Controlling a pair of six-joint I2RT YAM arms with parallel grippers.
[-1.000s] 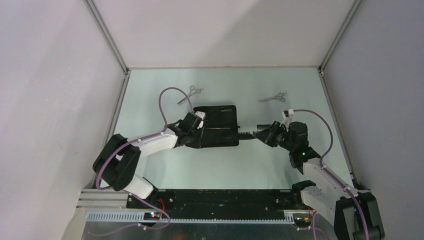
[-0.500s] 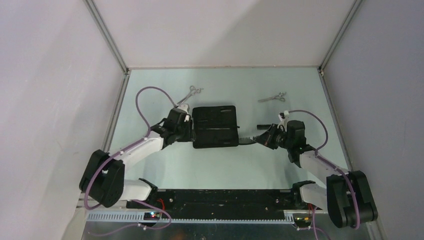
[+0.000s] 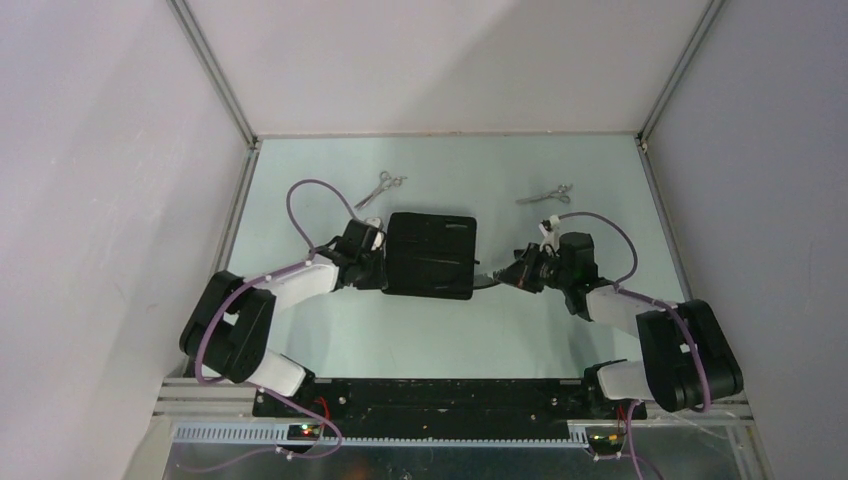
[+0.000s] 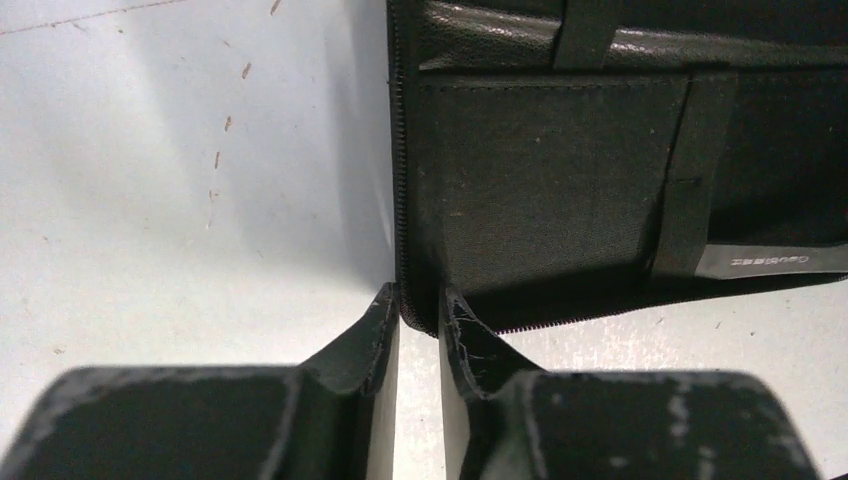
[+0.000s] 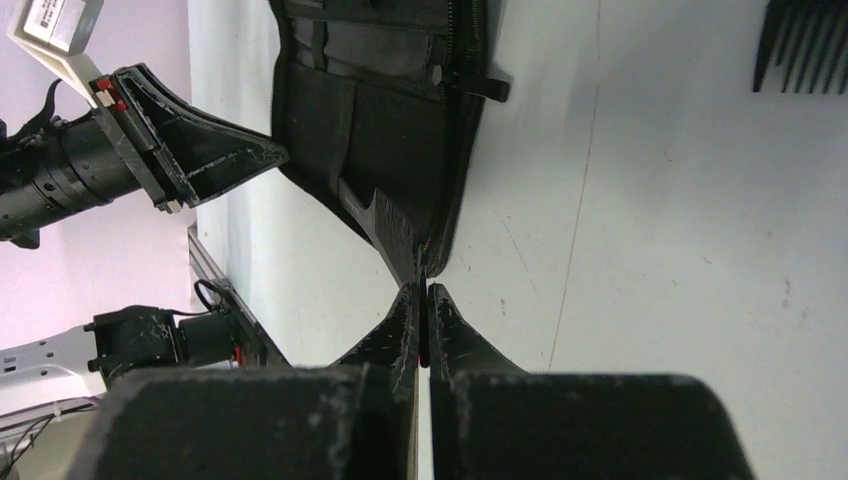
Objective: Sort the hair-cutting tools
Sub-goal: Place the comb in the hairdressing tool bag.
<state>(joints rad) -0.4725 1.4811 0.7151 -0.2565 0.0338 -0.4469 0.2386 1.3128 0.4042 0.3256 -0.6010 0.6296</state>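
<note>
The black zip case [image 3: 430, 255] lies open in the middle of the table. My left gripper [image 3: 378, 265] is at its left edge, and in the left wrist view the jaws [image 4: 420, 312] are closed on the case's near corner [image 4: 560, 170]. My right gripper [image 3: 507, 279] is shut on a thin black comb [image 5: 395, 225] whose toothed far end lies over the case's right edge [image 5: 400, 120]. A second black comb [image 5: 805, 45] lies on the table beyond it. Two silver scissors lie at the back, one on the left [image 3: 380, 187] and one on the right [image 3: 548, 194].
The pale green table [image 3: 330, 330] is walled by white panels at the left, back and right. The black base rail [image 3: 430, 395] runs along the near edge. My left arm's gripper [image 5: 190, 150] shows in the right wrist view across the case.
My left gripper shifted slightly left and closed on the case's left edge. My right gripper moved left with the comb to the case. The case turned slightly.
</note>
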